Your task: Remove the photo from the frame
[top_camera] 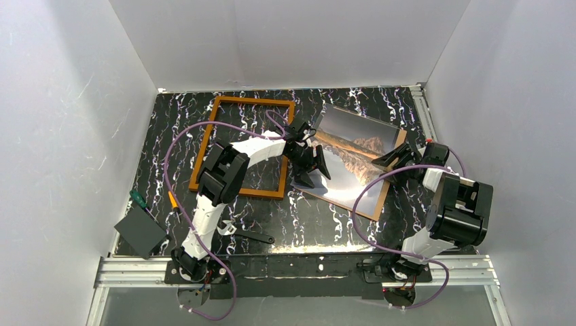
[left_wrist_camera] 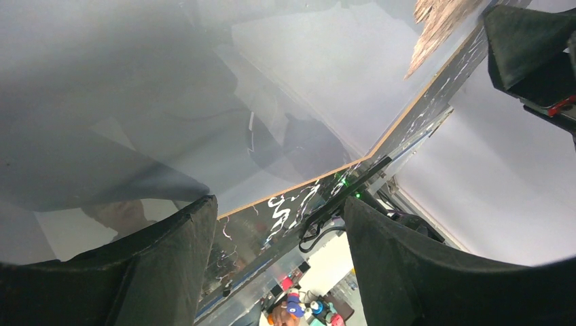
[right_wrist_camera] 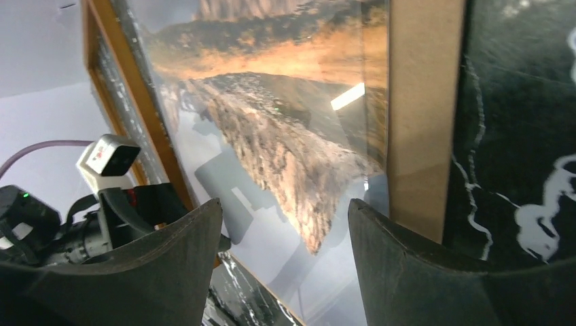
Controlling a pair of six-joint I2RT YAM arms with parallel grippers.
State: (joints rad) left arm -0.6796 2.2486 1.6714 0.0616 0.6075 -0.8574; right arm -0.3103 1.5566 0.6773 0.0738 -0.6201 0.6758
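The photo [top_camera: 353, 157], brown mountains mirrored in water on a tan board, lies flat on the black marbled table, right of the frame and outside it. The orange-brown wooden frame [top_camera: 216, 115] lies flat at the back left with bare table inside it. My left gripper [top_camera: 314, 167] is open and empty over the photo's left edge. The left wrist view shows the glossy photo [left_wrist_camera: 204, 102] close below its fingers [left_wrist_camera: 170, 265]. My right gripper [top_camera: 392, 157] is open and empty at the photo's right edge. The right wrist view shows the photo [right_wrist_camera: 272, 136], its tan board [right_wrist_camera: 421, 115] and the frame [right_wrist_camera: 129, 75].
A black wrench [top_camera: 255, 237] lies near the table's front edge by the left arm's base. A green-handled screwdriver [top_camera: 140, 200], an orange-tipped tool [top_camera: 174, 201] and a dark grey flat square [top_camera: 140, 232] lie at the front left. White walls enclose three sides.
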